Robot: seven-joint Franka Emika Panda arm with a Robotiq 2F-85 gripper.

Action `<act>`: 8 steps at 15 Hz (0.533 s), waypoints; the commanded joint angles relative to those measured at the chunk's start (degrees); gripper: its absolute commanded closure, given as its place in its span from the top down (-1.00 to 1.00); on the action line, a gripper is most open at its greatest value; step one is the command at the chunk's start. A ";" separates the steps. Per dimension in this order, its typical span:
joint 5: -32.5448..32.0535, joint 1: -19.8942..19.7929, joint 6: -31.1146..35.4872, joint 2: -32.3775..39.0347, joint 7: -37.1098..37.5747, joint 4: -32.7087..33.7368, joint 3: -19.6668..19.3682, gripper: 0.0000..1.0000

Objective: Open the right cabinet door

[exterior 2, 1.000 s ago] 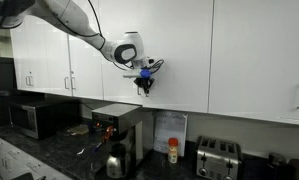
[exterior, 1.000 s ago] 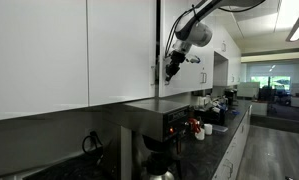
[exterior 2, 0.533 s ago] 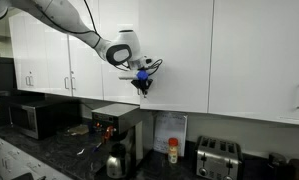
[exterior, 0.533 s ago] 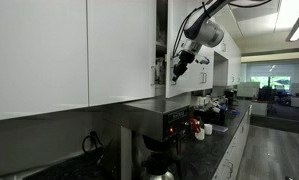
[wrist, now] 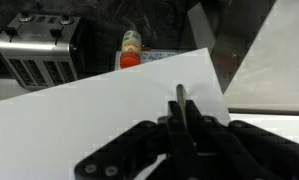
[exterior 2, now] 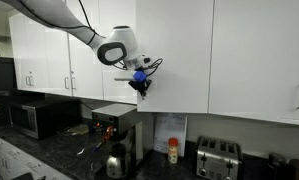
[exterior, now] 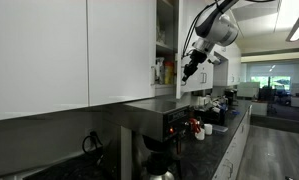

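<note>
Currently the right cabinet door (exterior: 186, 35) stands partly open, swung out from the cabinet front above the back edge of the table (exterior 2: 189, 172). In an exterior view the gap shows a shelf inside with a few items (exterior: 167, 72) too small to name. The gripper (exterior: 192, 72) is at the door's lower free corner. In the wrist view its fingers (wrist: 165, 133) are closed together on the thin dark handle (wrist: 180, 100), which runs up the white door face. Past the door edge in the wrist view a silver toaster (wrist: 39, 45) and an orange-capped bottle (wrist: 131, 50) stand on the table near its back edge. A coffee machine (exterior 2: 117, 125) sits under the neighbouring cabinet, near the gripper's side.
</note>
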 commanded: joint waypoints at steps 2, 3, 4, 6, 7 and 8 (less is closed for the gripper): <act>1.02 0.42 2.45 -7.93 -3.56 -5.79 -4.21 -0.95; 1.06 0.58 2.15 -8.65 -3.99 -6.43 -5.00 -0.95; 0.82 0.68 2.27 -9.37 -4.28 -7.21 -5.78 -0.95; 1.00 0.91 1.79 -10.79 -5.73 -8.40 -7.64 -0.95; 0.90 0.97 1.66 -11.37 -6.39 -8.93 -8.53 -0.95; 0.88 1.08 1.56 -11.99 -7.45 -9.40 -9.52 -0.95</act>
